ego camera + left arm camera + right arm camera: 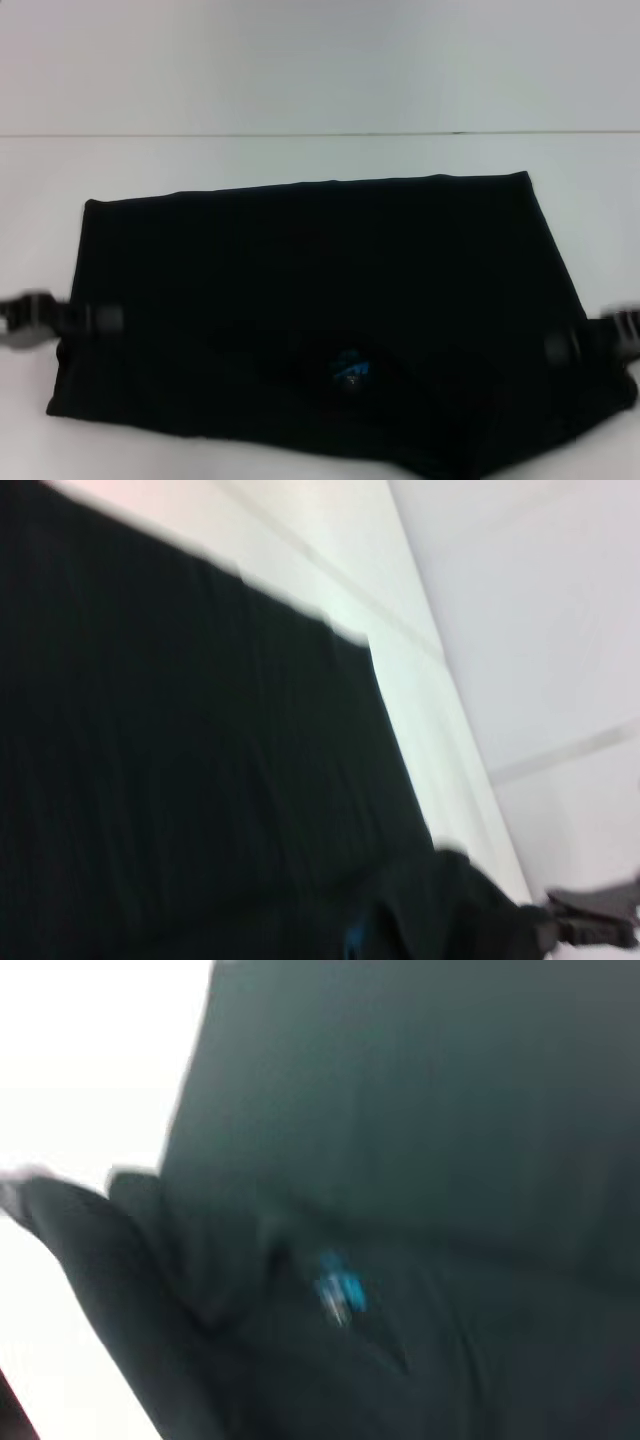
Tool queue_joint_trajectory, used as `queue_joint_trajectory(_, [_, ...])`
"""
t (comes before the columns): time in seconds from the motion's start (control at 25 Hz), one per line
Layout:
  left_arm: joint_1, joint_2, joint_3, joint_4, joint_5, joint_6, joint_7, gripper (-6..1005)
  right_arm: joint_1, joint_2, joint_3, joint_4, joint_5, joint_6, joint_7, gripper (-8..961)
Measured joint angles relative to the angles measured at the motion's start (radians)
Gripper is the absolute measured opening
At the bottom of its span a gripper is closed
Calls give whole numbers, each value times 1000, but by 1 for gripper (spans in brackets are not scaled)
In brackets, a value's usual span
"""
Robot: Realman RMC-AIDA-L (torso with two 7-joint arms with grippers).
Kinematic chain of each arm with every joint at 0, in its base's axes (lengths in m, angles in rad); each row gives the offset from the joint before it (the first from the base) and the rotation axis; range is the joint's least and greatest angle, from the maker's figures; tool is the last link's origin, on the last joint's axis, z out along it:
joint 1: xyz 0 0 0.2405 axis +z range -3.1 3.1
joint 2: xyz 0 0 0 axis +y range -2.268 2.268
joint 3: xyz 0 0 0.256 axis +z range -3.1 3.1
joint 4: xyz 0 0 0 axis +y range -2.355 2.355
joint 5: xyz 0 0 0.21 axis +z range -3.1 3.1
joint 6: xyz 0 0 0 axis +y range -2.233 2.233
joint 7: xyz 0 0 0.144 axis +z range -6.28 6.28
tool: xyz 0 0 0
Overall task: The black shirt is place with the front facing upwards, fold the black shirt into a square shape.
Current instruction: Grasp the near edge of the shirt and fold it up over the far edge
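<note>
The black shirt (300, 290) lies spread on the white table (300, 160) as a wide, roughly rectangular shape. Its tiny blue neck label (349, 370) shows near the front edge, amid rumpled cloth. My left gripper (72, 320) is at the shirt's left edge, low over the table and blurred. My right gripper (580, 346) is at the shirt's right edge near the front corner, also blurred. The left wrist view shows the shirt (180, 760) and, far off, the right gripper (590, 920) at its edge. The right wrist view shows the shirt (430, 1130) and label (338, 1290).
A seam line (300, 134) crosses the white table behind the shirt. White table surface lies on all sides of the shirt, widest at the back.
</note>
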Motion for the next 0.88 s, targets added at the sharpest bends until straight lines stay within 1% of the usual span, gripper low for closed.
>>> queue_joint_trajectory(0.12, [-6,2,-92,-1,-8,-77,-8,69,6,-10,67,22,93,58,33,62])
queue_joint_trajectory(0.2, [-6,0,-130,-5,-26,-137,-10,73,8,-14,78,61,157,137,46,62])
queue_joint_trajectory(0.28, [-5,-5,-159,-23,-69,-209,-5,78,9,-12,78,107,206,234,48,62])
queue_joint_trajectory(0.36, [-1,-10,-167,-54,-123,-268,13,82,12,-3,75,157,244,329,38,62])
queue_joint_trajectory(0.44, [1,-22,-168,-82,-173,-338,39,86,18,14,75,200,276,423,12,62])
queue_joint_trajectory(0.64, [-9,-66,-170,-103,-237,-488,90,98,17,75,79,221,369,594,-50,62])
queue_joint_trajectory(0.76, [-19,-85,-173,-104,-268,-548,119,104,16,102,77,222,419,671,-80,62])
queue_joint_trajectory(0.88, [-30,-95,-171,-105,-298,-587,140,111,16,118,81,223,477,709,-116,62])
